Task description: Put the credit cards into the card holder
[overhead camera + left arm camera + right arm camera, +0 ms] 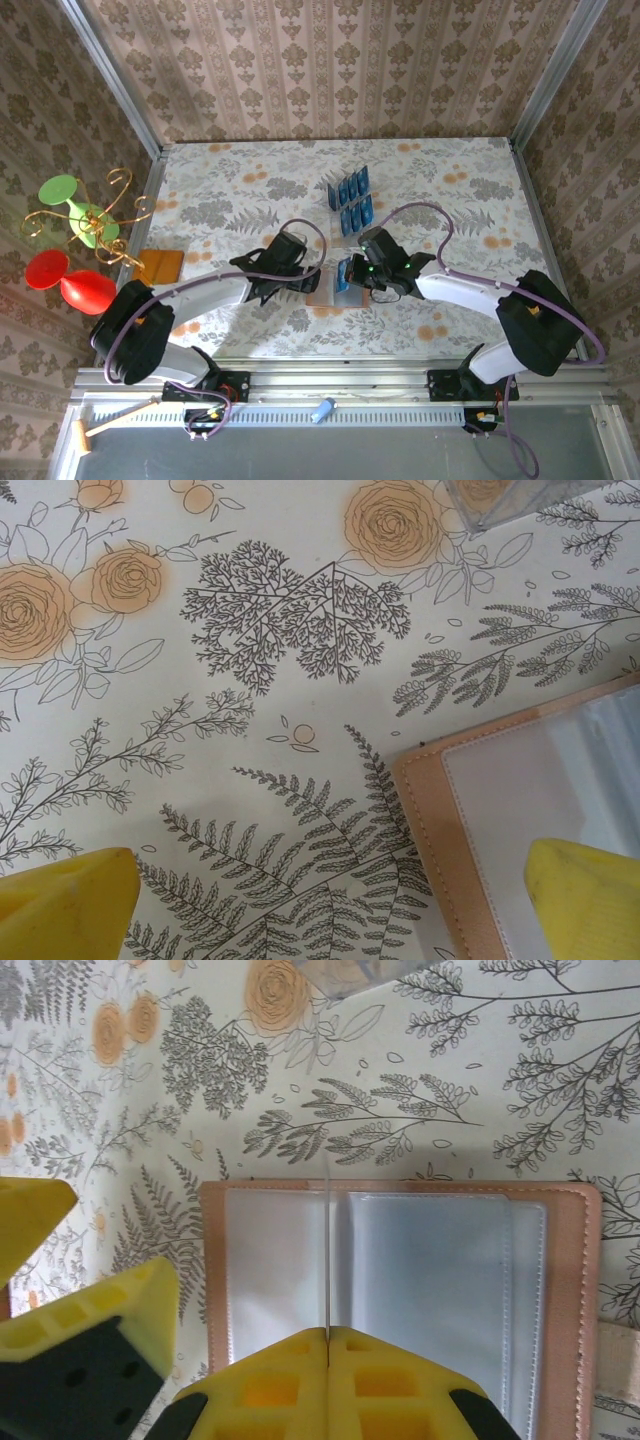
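Evidently the right gripper (328, 1332) is pinched tight on one credit card (327, 1260), carried on edge so it reads as a thin line rising toward 12 o'clock. It sits over the open card holder (572, 1290), lined up near the central fold, probably to slide into a clear sleeve. The left gripper (330, 875) stands wide open and empty, likely to keep the holder flat. One finger (590, 900) is over the holder's 9 o'clock side and the other is out over the tablecloth (250, 630); whether it touches I cannot tell. Room is tightest at 9 o'clock, where both sets of fingers crowd. From the holder, the clear rack (340, 215) of spare cards (350, 188) lies at 12 o'clock, apart, with bare cloth between
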Controlling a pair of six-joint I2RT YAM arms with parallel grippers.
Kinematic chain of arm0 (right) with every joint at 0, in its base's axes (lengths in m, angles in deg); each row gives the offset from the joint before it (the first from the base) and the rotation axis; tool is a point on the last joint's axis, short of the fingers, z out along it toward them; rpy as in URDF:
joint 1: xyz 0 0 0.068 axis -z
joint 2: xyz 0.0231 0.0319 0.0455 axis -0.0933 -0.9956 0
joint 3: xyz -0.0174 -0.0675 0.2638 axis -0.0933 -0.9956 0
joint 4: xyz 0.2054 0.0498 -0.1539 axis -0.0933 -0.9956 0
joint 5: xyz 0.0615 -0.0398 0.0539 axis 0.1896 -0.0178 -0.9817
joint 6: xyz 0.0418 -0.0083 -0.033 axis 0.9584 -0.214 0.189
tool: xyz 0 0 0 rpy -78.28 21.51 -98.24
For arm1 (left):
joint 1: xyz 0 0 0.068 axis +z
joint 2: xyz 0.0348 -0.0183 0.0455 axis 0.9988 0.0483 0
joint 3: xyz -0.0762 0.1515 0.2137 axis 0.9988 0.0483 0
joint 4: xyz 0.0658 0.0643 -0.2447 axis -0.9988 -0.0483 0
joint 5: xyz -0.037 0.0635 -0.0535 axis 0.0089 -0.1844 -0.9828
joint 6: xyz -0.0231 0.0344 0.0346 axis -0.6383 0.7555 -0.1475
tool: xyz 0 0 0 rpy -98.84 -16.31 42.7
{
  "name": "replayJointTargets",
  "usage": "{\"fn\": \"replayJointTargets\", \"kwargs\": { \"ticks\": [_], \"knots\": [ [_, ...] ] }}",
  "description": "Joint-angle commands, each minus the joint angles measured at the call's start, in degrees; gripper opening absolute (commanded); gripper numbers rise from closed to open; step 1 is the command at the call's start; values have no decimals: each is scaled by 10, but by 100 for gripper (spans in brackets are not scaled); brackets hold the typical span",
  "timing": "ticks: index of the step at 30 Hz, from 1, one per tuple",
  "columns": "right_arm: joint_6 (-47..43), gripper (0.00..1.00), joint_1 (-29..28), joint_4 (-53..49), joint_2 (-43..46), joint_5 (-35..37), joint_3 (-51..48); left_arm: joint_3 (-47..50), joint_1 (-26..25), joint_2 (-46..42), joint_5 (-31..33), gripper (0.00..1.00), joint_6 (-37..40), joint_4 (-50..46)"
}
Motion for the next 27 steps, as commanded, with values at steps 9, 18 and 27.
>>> {"fn": "replayJointTargets", "kwargs": {
  "ticks": [9,18,27],
  "knots": [
    [14,0,-3,49,2,-21,-27,13,-36,7,27,100,-3,1],
    [10,0,-4,67,-5,-32,-46,11,-53,36,27,100,-5,6],
    [6,0,10,82,-6,-39,-73,27,-52,56,45,100,-16,11]
  ]
}}
